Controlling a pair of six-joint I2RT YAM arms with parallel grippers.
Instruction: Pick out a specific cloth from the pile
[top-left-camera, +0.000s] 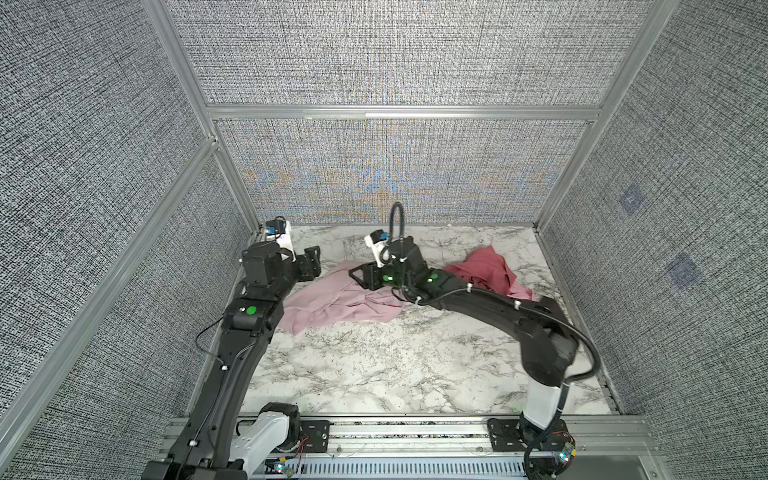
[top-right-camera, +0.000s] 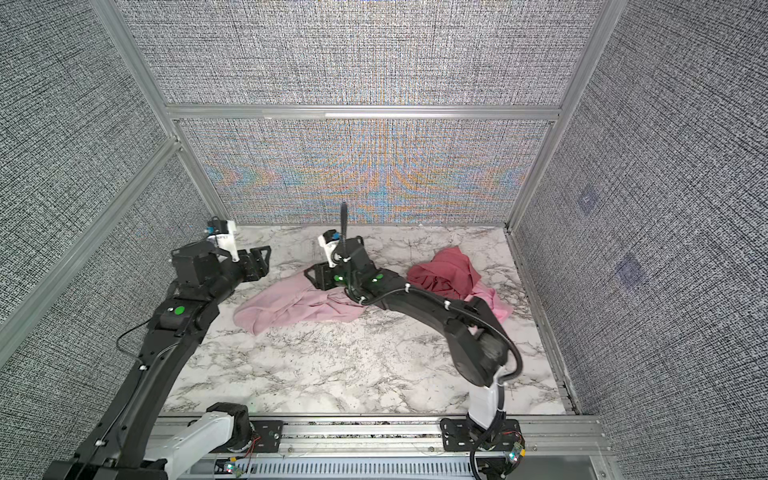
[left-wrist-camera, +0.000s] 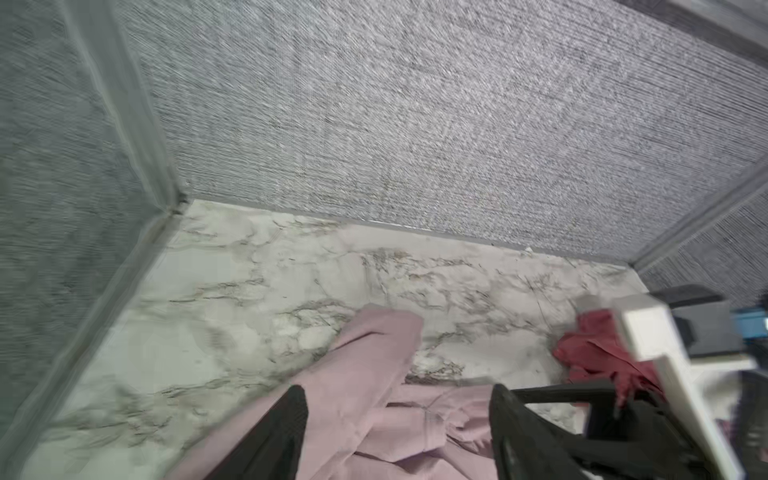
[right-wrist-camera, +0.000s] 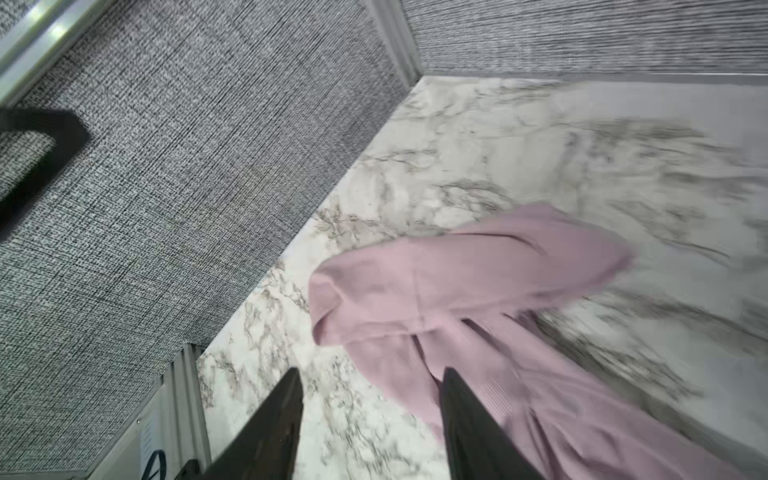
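Observation:
The cloth (top-left-camera: 332, 301) (top-right-camera: 291, 307), pale mauve-pink, lies crumpled on the marble table (top-left-camera: 395, 365), left of centre in both top views. The pile (top-left-camera: 484, 270) (top-right-camera: 444, 272) is at the back right: a dark rose-red cloth over a brighter pink one (top-right-camera: 494, 303). My left gripper (top-left-camera: 311, 264) (left-wrist-camera: 397, 388) hovers open over the cloth's far-left end, with fabric (left-wrist-camera: 374, 374) showing below its spread jaws. My right gripper (top-left-camera: 357, 276) (right-wrist-camera: 372, 372) is open at the cloth's far edge. Bare marble shows between its fingers, and the cloth (right-wrist-camera: 457, 282) lies beside one finger.
Grey woven walls with aluminium posts (top-left-camera: 232, 174) close in the table on three sides. A metal rail (top-left-camera: 415, 432) carrying both arm bases runs along the front. My right arm's forearm (top-left-camera: 478, 303) stretches between the cloth and the pile.

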